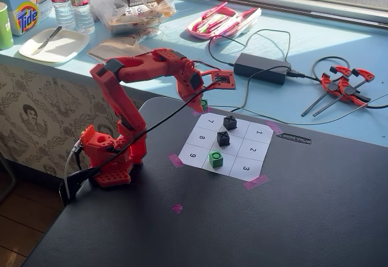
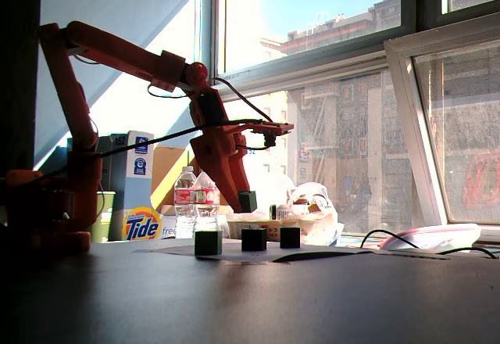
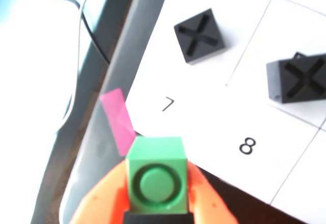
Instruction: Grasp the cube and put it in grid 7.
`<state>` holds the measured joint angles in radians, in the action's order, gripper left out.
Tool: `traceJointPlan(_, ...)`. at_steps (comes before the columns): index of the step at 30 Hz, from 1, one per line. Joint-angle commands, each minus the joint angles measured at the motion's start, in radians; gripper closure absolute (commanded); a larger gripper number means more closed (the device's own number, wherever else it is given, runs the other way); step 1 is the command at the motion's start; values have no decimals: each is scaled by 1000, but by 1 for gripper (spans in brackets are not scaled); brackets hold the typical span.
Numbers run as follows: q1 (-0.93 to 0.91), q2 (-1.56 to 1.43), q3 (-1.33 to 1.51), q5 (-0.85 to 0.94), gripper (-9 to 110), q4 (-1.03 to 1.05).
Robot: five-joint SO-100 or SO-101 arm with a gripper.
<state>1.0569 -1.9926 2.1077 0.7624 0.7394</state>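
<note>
the red two-finger gripper (image 3: pixel 155 203) is pinching the small bright green cube with a dark ring on its face (image 3: pixel 155 175); the orange fingers (image 3: pixel 204 191) press on its two sides in the wrist view. in a fixed view the cube (image 2: pixel 248 201) hangs clear above the dark table (image 2: pixel 312 297), well higher than the blocks resting on the paper. so the grasp looks done and the lift too; what is left is the carry, the lowering and the release.

the white square cell printed with a black 7 (image 3: pixel 175 94) sits at about 12 o'clock from the held cube in the wrist view, near but not yet under it. the cube hangs over the sheet's edge, close to the strip of pink tape (image 3: pixel 118 119) at its 11 o'clock. in a fixed view from above, the cube (image 1: pixel 204 104) shows at the 11 o'clock corner of the white nine-cell paper sheet (image 1: pixel 254 148), just outside cell 7 (image 1: pixel 209 122).

that cell looks empty. a black cube with an x groove (image 3: pixel 199 34) lies in the cell beyond it at 1 o'clock in the wrist view, and a second black x cube (image 3: pixel 298 79) is at 2 o'clock. another green cube (image 1: pixel 216 158) rests on the sheet's near edge and plays no part here. my judgement: a short move forward, then down, would finish it, minding the near black cube.
</note>
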Motion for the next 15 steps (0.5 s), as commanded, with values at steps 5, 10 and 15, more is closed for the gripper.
traceJointPlan(5,-58,83,-31,-29,101,-129)
traceJointPlan(10,-60,150,2,-6,101,-198)
traceJointPlan(15,-38,184,14,3,101,-244)
